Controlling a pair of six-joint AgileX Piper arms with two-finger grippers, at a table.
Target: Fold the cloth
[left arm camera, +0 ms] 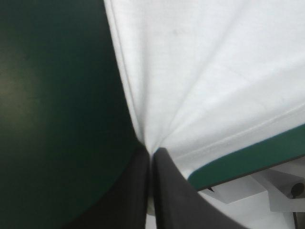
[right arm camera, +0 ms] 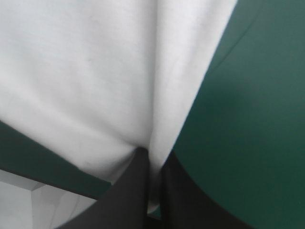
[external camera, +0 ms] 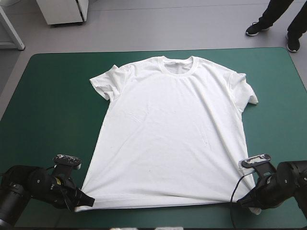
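Note:
The white T-shirt (external camera: 168,129) lies spread flat on the teal-green cover, collar toward the far edge, hem along the near edge. My left gripper (external camera: 81,201) is shut on the T-shirt at its near left hem corner. In the left wrist view the cloth (left arm camera: 209,81) fans out in creases from the closed black fingers (left arm camera: 164,191). My right gripper (external camera: 249,203) is shut on the T-shirt at the near right hem corner. The right wrist view shows white fabric (right arm camera: 105,76) pinched between its fingers (right arm camera: 133,195).
The table's near edge (left arm camera: 238,164) runs close in front of the hem. Bare teal-green cover (external camera: 53,110) flanks the shirt on both sides and beyond the collar. A white cabinet (external camera: 62,10) stands on the floor past the far edge.

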